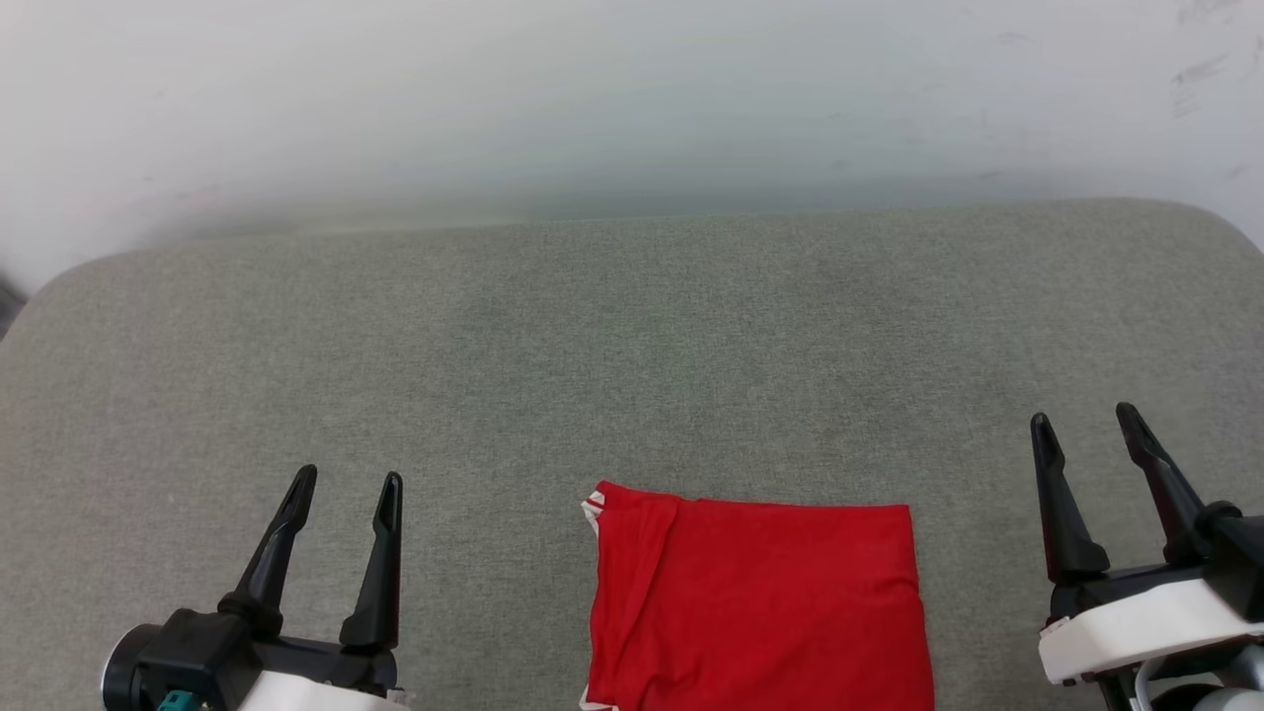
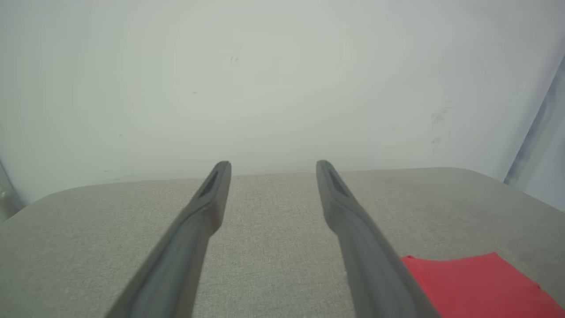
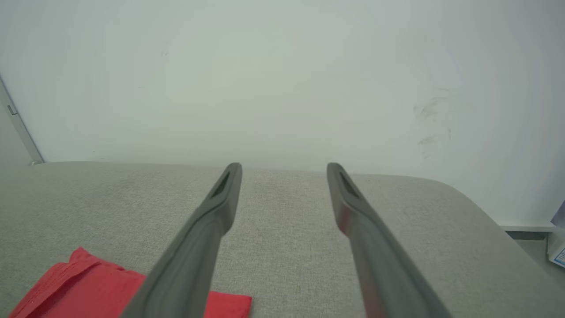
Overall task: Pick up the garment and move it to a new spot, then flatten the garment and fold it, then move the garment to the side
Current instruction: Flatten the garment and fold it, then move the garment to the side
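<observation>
- Garment: bright red thin-fabric shirt, folded into a compact rectangle. It lies flat on the grey fabric-covered table, centred at the near edge.
- A bit of red-and-white stripe trim shows at its far-left corner.
- Left gripper: two dark fingers spread, nothing between them, over bare table well left of the shirt.
- Right gripper: also spread and empty, off the shirt's right side, not touching it.
- Judgement: both claws sit clear of the cloth so the fold isn't disturbed. The fold looks done; shifting it sideways looks like the remaining step.
- Risk: thin fabric, so pinching only the top layer could peel the stack open.
</observation>
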Controlling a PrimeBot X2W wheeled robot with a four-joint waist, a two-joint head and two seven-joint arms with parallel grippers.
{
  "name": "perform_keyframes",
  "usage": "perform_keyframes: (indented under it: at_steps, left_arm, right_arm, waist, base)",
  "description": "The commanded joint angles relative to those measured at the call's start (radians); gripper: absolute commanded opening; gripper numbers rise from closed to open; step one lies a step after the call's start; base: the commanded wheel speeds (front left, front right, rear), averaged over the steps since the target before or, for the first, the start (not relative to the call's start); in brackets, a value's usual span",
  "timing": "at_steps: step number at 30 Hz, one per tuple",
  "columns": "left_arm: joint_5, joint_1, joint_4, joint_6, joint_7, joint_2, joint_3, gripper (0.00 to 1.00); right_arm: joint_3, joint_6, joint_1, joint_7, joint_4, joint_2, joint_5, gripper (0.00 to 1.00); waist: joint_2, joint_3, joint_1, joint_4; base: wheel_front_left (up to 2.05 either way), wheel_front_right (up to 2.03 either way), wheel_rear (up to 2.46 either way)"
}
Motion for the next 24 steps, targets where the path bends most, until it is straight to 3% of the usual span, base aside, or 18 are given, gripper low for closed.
perform_keyframes:
  at_steps: [1, 15, 19, 24]
  left_arm:
    - [0.0, -0.001, 0.003, -0.002, -0.005, 0.002, -0.003, 1.0]
    - [-0.002, -0.009, 0.009, -0.002, -0.005, 0.003, -0.001, 1.0]
    - [-0.003, -0.014, 0.009, -0.002, -0.005, 0.002, -0.003, 1.0]
    - [-0.003, -0.021, 0.009, -0.002, -0.005, 0.002, -0.007, 1.0]
  right_arm:
    - [0.005, 0.0, 0.011, 0.002, -0.004, 0.006, -0.001, 1.0]
    - [0.023, 0.0, 0.023, 0.051, -0.012, 0.0, 0.003, 1.0]
    - [0.046, 0.0, 0.031, 0.153, -0.032, -0.021, 0.022, 1.0]
    - [0.076, 0.0, 0.05, 0.402, -0.078, -0.056, 0.084, 1.0]
  waist:
    - [0.0, -0.001, 0.0, 0.002]
    - [0.0, 0.002, 0.0, 0.012]
    - [0.0, 0.011, 0.0, 0.017]
    - [0.0, 0.03, 0.0, 0.026]
  base:
    - [0.0, 0.0, 0.0]
    - [0.0, 0.0, 0.0]
    - [0.0, 0.0, 0.0]
    - [0.0, 0.0, 0.0]
